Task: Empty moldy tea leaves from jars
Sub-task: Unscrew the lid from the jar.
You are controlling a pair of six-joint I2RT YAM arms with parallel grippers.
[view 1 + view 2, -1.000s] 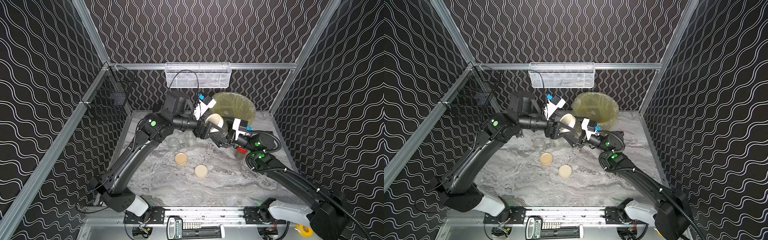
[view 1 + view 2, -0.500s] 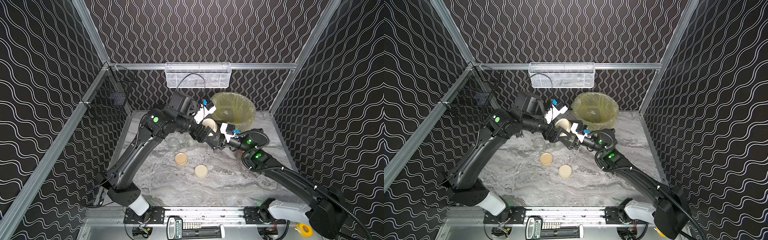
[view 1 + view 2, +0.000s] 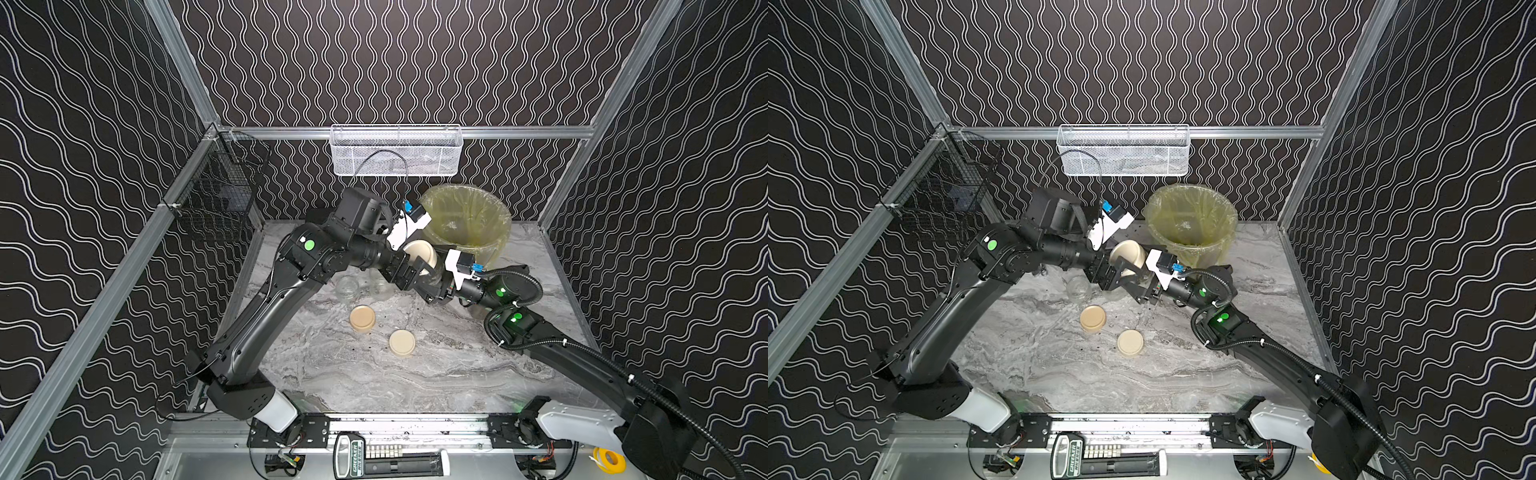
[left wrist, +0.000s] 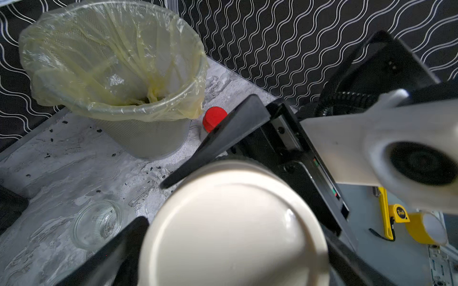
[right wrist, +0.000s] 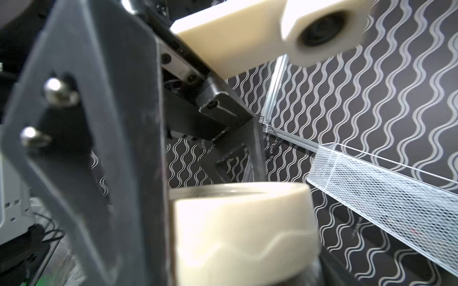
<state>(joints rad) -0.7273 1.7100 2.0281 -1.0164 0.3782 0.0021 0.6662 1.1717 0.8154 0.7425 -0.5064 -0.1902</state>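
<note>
While its fingers stand spread on either side of the cream lid [image 3: 420, 252], the left end effector [image 4: 238, 230] clamps nothing, and its arm arches high with the forearm roughly level. Facing it, the right end effector [image 3: 1130, 277] pinches the jar [image 5: 243, 235] just beneath that lid, with its arm stretched low and its wrist raised. Tea leaves [image 4: 156, 170] speck the counter [image 4: 74, 158] below both.

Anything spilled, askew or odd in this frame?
Yes. Dark tea leaves lie scattered as specks on the table beside the bin, outside its bag, apparently spilled. Two lids lie loose on the table.
</note>
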